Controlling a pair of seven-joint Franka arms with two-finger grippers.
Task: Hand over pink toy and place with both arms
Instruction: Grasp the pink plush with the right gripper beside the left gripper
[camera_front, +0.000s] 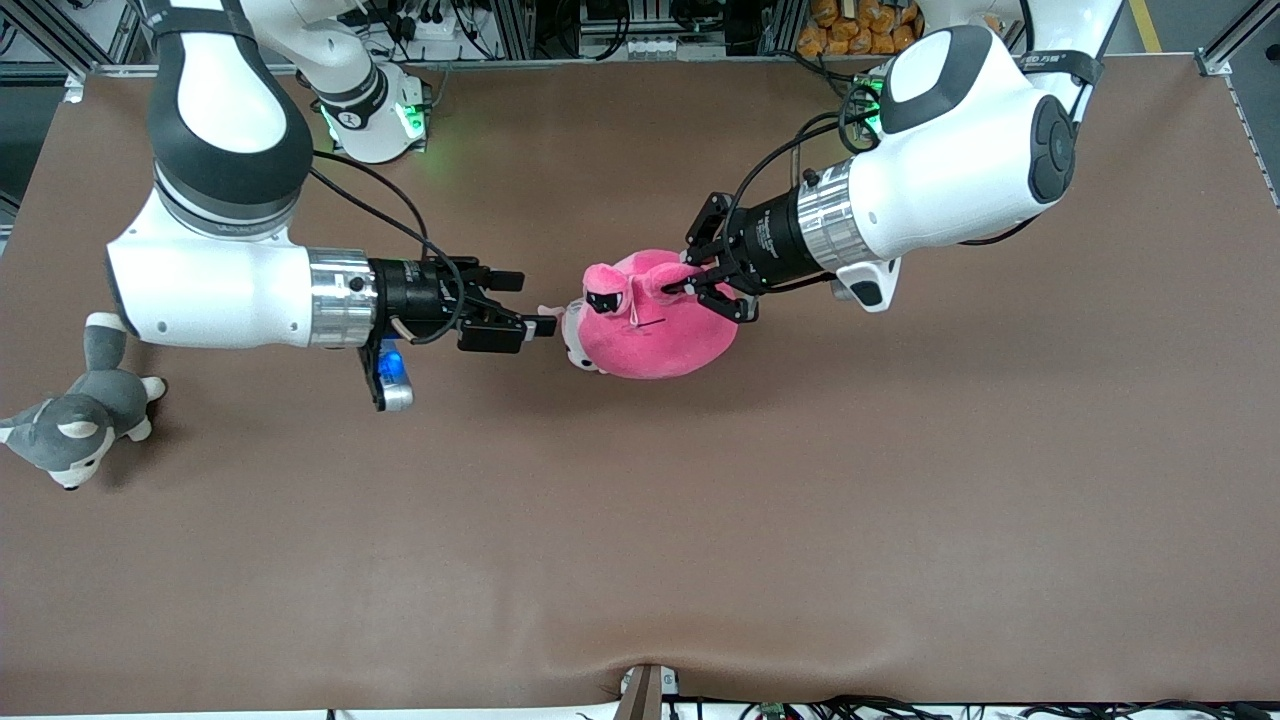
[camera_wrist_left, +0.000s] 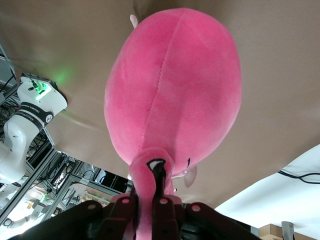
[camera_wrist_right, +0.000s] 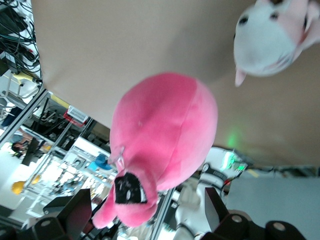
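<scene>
The pink toy (camera_front: 655, 325) hangs over the middle of the table. My left gripper (camera_front: 692, 285) is shut on one of its floppy ears; in the left wrist view the ear (camera_wrist_left: 146, 190) is pinched between the two fingers and the round body (camera_wrist_left: 175, 85) fills the view. My right gripper (camera_front: 530, 305) is open, level with the toy at the end toward the right arm, its fingertips just short of it. In the right wrist view the toy (camera_wrist_right: 160, 145) and its black eye patch (camera_wrist_right: 130, 189) sit between the wide-apart fingers (camera_wrist_right: 75, 212).
A small pale pink-and-white plush (camera_front: 573, 345) lies on the table under the pink toy's edge; it also shows in the right wrist view (camera_wrist_right: 270, 37). A grey-and-white husky plush (camera_front: 80, 420) lies at the right arm's end of the brown table (camera_front: 700, 520).
</scene>
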